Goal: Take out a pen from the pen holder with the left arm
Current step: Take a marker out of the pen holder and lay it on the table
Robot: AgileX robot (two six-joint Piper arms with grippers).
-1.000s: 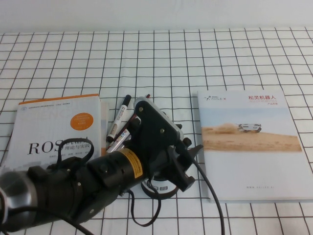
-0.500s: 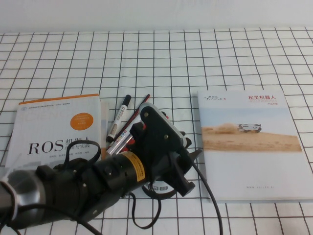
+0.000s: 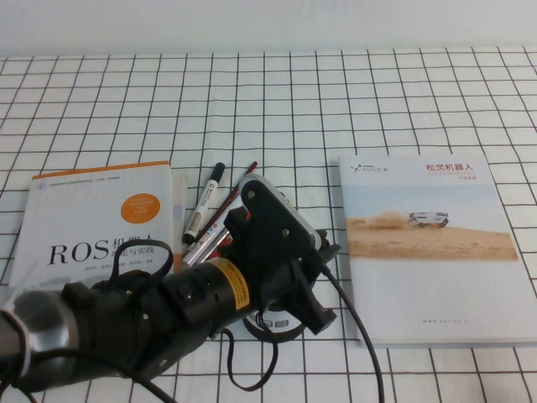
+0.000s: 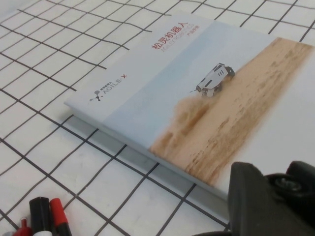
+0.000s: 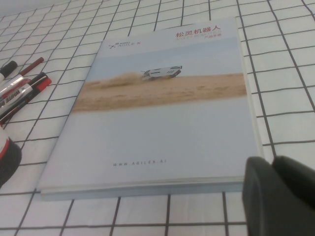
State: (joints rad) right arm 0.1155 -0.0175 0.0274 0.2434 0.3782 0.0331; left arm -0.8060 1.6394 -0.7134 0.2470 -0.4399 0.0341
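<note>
The pen holder (image 3: 273,326) stands at the table's front middle, mostly hidden under my left arm; its dark side (image 5: 7,162) shows in the right wrist view. Pens lie on the table outside it, toward the back left: a black marker (image 3: 205,200), a thin red pencil (image 3: 237,186) and a silver marker (image 3: 204,243). Red and black pen ends (image 4: 45,221) show in the left wrist view. My left gripper (image 3: 323,273) hangs over the holder's right side, next to the booklet's edge; the round black end of a pen shows in it. My right gripper (image 5: 272,164) is shut and empty, low over the booklet's near right corner.
A pale booklet (image 3: 432,243) with a desert picture lies flat to the right of the holder. A white and orange ROS book (image 3: 92,227) lies to its left. The checked cloth (image 3: 294,101) covers the table behind them.
My left arm has shifted slightly toward the holder, uncovering the red pencil. The pens, holder and both books have stayed in place.
</note>
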